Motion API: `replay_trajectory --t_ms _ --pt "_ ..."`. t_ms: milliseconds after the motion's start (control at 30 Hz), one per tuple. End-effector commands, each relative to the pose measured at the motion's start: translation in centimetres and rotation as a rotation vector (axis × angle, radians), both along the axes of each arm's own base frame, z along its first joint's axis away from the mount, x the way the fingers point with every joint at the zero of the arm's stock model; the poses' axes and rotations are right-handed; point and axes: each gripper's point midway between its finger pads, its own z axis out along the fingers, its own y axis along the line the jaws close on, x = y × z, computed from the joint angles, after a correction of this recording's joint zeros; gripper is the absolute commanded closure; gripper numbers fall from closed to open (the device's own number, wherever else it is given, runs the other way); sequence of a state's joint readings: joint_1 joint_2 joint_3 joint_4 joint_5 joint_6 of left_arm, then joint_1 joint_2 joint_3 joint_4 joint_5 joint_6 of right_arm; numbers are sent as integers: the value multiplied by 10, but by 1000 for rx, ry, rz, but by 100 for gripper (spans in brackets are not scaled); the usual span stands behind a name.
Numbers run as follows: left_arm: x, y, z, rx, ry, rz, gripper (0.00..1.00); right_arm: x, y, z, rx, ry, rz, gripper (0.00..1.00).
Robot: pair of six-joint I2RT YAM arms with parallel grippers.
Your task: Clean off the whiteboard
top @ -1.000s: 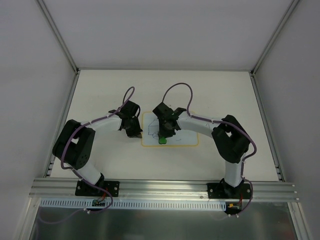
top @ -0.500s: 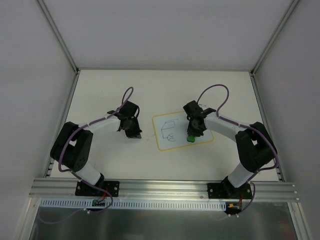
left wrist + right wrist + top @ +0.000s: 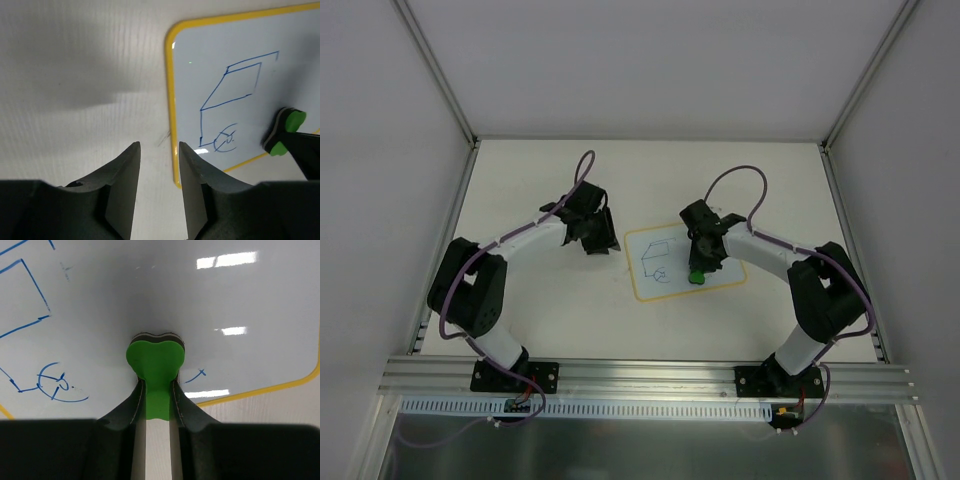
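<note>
On the left of the pale table (image 3: pixel 520 180), seen from above, the left gripper (image 3: pixel 592 236) hovers just beside the whiteboard's left edge without touching it. Its wrist camera shows its jaws set a little apart with nothing between them, only bare table and the board's yellow border below. To the right of it the whiteboard (image 3: pixel 665 289) lies flat near the middle of the table, turned slightly out of square with the table edge. It is a small white rectangle with rounded corners and a thin yellow-orange rim. A blue line drawing (image 3: pixel 235 85) covers its left half: a slanted box shape above, a straight side, and a small wheel-like circle at the bottom. The right half is mostly clean and glossy, with ceiling lights mirrored in it and one or two faint blue flecks (image 3: pixel 195 375). Farther right, a small green eraser (image 3: pixel 155 357) stands pressed onto the board near its lower edge, just right of the drawing. The right gripper (image 3: pixel 698 268) pinches the eraser tightly between its jaws. The board looks thin, stiff, light and slick, so it will probably skid or twist on the table under a firm wipe. It would best be pinned down at its left rim or corner, clear of the ink.
</note>
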State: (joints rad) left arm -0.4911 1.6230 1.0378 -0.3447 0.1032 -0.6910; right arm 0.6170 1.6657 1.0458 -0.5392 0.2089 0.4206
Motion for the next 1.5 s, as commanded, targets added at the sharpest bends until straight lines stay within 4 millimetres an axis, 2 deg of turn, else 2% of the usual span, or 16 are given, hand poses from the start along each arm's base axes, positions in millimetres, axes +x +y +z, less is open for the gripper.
replay_trajectory --t_ms 0,33,100,133,200,267,367,500,700,833,933,1000,1167,1300,1333,1467 --pt "36 -16 23 -1 -103 -56 63 7 7 13 12 -16 41 100" --pt "40 -17 14 22 -95 -73 62 7 8 14 12 -17 49 100" --pt "54 -24 17 22 -114 -89 62 7 8 14 11 -19 54 100" --pt "57 -26 5 34 -92 -96 62 7 7 15 10 -20 59 100" --pt "68 -31 4 37 -101 -102 62 7 7 16 10 -23 63 100" --pt "75 -34 -7 54 -90 -113 63 7 7 18 12 -28 67 100" --pt "80 -33 -21 83 -77 -121 63 7 8 20 15 -35 75 100" --pt "86 -28 -29 127 -86 -124 62 7 6 21 11 -39 81 100" --pt "87 -28 -42 146 -70 -151 63 7 2 22 4 -46 74 100" --pt "82 -28 -51 150 -48 -171 69 3 -7 20 -9 -42 59 100" --pt "75 -24 -56 154 -29 -173 77 3 -15 22 -14 -52 39 100" --pt "70 -24 -57 152 -23 -181 80 2 -22 23 -20 -60 27 100" --pt "63 -33 -53 170 -46 -235 81 3 -39 22 -43 -57 -8 100" --pt "61 -33 -54 192 -53 -244 93 7 -56 18 -80 -49 -53 100" --pt "62 -32 -55 200 -56 -237 100 7 -59 16 -86 -42 -59 100" --pt "58 -28 -58 208 -44 -230 100 5 -64 3 -97 1 -78 100"
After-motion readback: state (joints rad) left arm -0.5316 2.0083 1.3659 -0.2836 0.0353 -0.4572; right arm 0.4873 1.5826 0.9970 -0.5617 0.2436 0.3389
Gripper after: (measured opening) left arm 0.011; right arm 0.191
